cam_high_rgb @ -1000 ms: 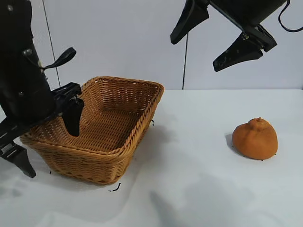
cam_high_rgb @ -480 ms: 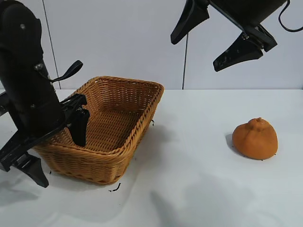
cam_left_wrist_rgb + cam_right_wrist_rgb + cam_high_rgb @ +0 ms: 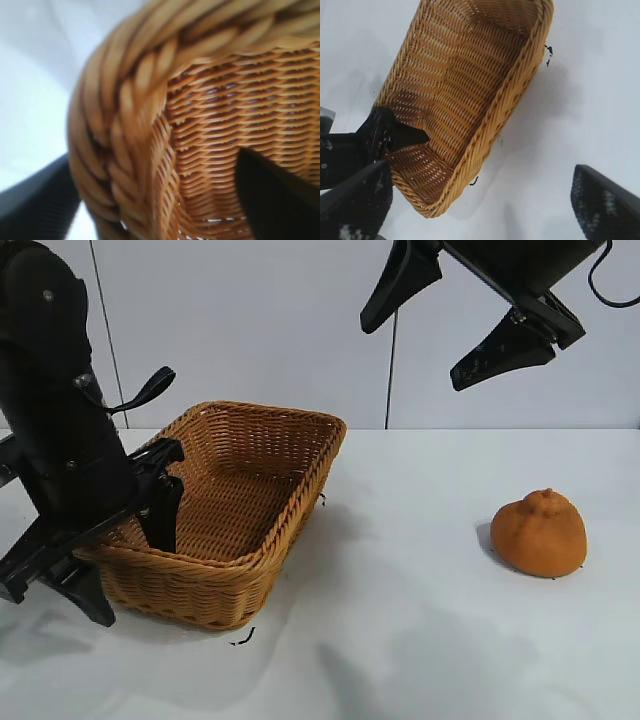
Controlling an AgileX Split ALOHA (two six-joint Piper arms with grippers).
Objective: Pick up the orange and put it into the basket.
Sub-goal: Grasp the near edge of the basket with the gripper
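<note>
The orange [image 3: 540, 533], dull and lumpy with a knob on top, sits on the white table at the right. The golden-brown wicker basket [image 3: 300, 502] stands at the left and also shows in the right wrist view [image 3: 515, 95]. My left gripper [image 3: 125, 560] is open and straddles the basket's near left corner, one finger inside and one outside the braided rim [image 3: 125, 100]. My right gripper [image 3: 450, 325] is open and empty, high above the table between basket and orange. The orange is out of both wrist views.
A small black scrap [image 3: 243, 638] lies on the table by the basket's front corner. More specks [image 3: 548, 50] lie by its far corner. Bare white table [image 3: 400, 620] lies between basket and orange. A pale wall stands behind.
My left gripper has swung right and dropped lower over the basket's near corner, its fingers now astride the rim. The basket has not shifted. The right arm and the orange have not moved.
</note>
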